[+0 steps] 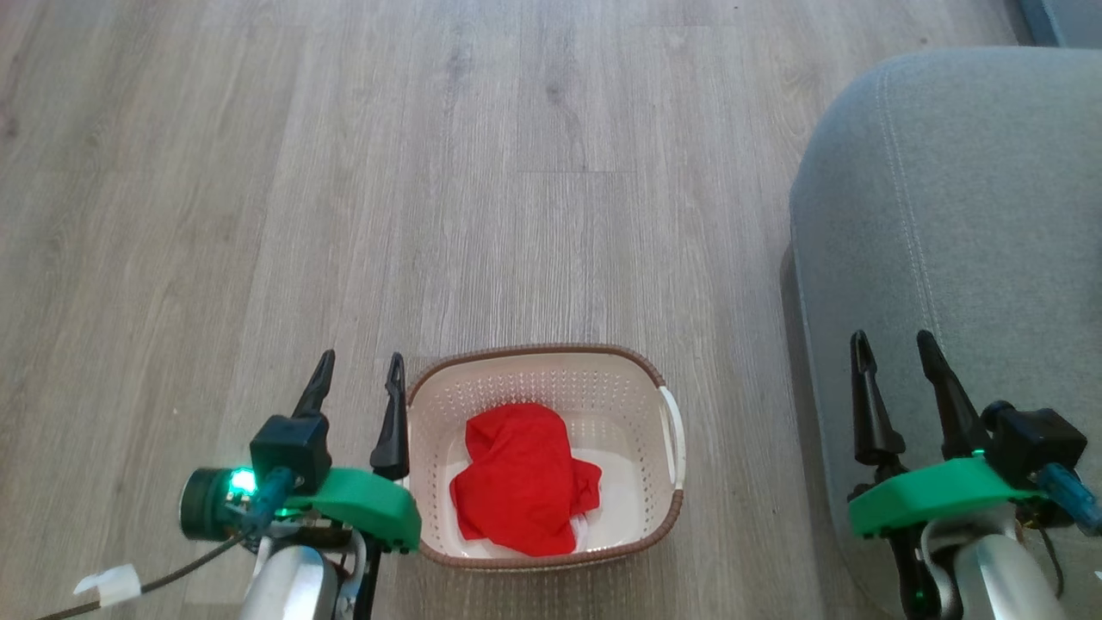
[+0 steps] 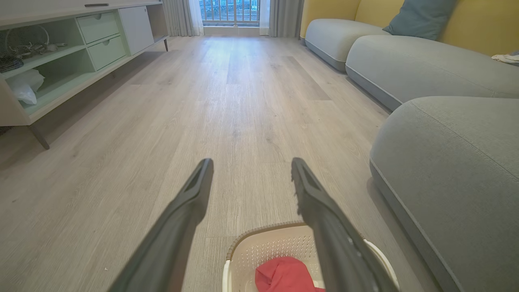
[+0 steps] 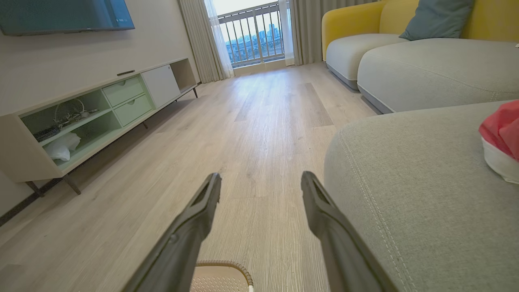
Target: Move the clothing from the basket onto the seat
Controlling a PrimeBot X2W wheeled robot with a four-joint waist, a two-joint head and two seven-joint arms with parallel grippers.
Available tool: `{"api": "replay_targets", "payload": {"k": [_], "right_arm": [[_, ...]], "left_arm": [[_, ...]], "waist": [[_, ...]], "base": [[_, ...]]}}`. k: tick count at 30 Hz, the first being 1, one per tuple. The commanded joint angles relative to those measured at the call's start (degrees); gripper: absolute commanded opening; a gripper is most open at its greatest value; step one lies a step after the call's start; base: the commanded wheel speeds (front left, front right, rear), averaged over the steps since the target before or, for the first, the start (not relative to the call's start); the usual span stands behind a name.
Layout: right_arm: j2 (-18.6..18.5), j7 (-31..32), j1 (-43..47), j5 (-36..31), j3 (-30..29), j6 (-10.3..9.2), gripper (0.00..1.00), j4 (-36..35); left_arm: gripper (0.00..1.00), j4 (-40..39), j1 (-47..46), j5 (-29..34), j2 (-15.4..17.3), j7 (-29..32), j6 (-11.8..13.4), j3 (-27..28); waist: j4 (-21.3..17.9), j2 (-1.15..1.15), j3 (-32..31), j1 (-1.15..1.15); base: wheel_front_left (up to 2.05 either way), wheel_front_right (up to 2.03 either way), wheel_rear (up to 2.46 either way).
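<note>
Lying in the one basket [image 1: 551, 387] is one piece of red clothing [image 1: 521, 482], bunched on the bottom and reaching toward the near wall. A second piece [image 3: 502, 138], red with white, is resting on the seat [image 1: 964, 215], at the right edge of the right wrist view. The basket is standing on the wooden floor [image 1: 430, 172], near the seat's rounded corner, with a strip of bare floor between them. Farther away, a low cabinet [image 3: 93, 113] is standing along the wall, and a blue pillow [image 3: 438, 18] is leaning on the yellow backrest.

The left gripper [image 1: 362, 357] is hovering just beside the basket's left rim, with the clothing to its right. The right gripper [image 1: 892, 337] is hanging over the seat's near edge, well apart from the basket. Both are keeping their fingers spread wide, holding nothing.
</note>
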Motion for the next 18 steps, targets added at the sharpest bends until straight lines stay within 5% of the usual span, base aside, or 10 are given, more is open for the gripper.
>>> {"api": "replay_targets", "payload": {"k": [1,18], "right_arm": [[0.12,-0.52,-1.63,0.15,1.34,-0.01,1.0,-1.61],[-1.85,-0.52,-8.01,-1.48,1.15,-0.01,1.0,-4.78]], "left_arm": [[1.0,-1.49,-0.77,0.6,0.11,-0.28,0.08,1.6],[1.0,8.93,-5.18,3.61,0.1,-0.28,-3.49,-2.43]], "waist": [[-0.13,0.0,0.07,0.0],[-3.82,0.0,10.1,0.0]], "base": [[0.0,0.0,0.0],[0.0,0.0,0.0]]}}
